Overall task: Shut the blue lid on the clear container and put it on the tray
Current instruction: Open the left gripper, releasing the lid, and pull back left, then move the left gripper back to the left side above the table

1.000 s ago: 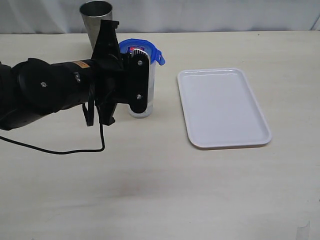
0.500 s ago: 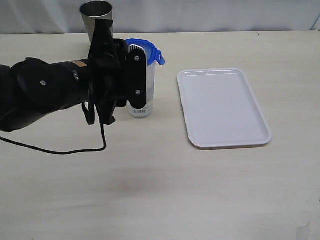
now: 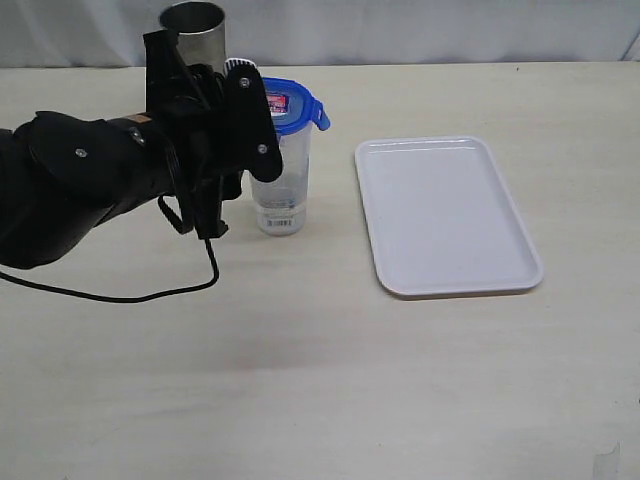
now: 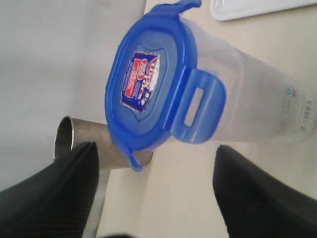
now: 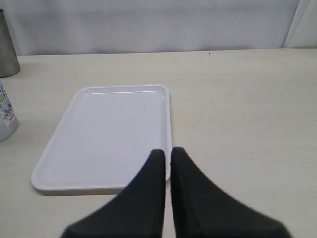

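Observation:
The clear container [image 3: 282, 190] stands upright on the table, left of the white tray [image 3: 445, 215]. The blue lid [image 3: 285, 103] sits on its top, sticker up, with one flap [image 3: 321, 116] sticking out toward the tray. My left gripper [image 3: 200, 70] is open, just left of the container's top and clear of it. In the left wrist view the blue lid [image 4: 148, 82] lies beyond my left gripper [image 4: 156, 158], with only bare table between the fingers, and the clear container [image 4: 257, 99] runs behind it. My right gripper [image 5: 168, 151] is shut and empty, held up in the air short of the tray [image 5: 109, 134].
A grey steel cup [image 3: 192, 18] stands at the table's back edge, right behind the left gripper and the container. A black cable [image 3: 120, 298] hangs from the left arm onto the table. The tray holds nothing.
The left gripper has opened and drawn back to the left, off the container. The lid and the container's top, hidden before by a finger, now show. The right gripper has not moved.

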You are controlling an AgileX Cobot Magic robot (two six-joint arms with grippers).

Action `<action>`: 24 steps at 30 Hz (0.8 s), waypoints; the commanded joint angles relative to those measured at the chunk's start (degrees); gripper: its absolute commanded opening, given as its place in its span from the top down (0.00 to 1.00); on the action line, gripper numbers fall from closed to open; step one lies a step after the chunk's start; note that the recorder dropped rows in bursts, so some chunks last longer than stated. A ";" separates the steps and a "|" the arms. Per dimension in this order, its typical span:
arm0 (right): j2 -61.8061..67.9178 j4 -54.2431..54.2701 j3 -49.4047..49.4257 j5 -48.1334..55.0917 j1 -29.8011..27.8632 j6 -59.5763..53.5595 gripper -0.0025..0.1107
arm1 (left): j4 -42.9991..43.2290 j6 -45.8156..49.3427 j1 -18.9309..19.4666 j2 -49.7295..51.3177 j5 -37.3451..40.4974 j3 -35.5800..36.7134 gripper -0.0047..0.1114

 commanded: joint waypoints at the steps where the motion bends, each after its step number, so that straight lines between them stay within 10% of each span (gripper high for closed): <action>1: -0.07 0.13 0.03 -0.31 0.14 0.00 0.94 | -3.27 1.67 0.17 -0.30 -1.22 -0.05 0.41; 24: -0.07 0.13 0.03 -0.31 0.14 0.00 0.94 | -22.88 1.67 0.17 -0.30 -36.51 -0.05 0.54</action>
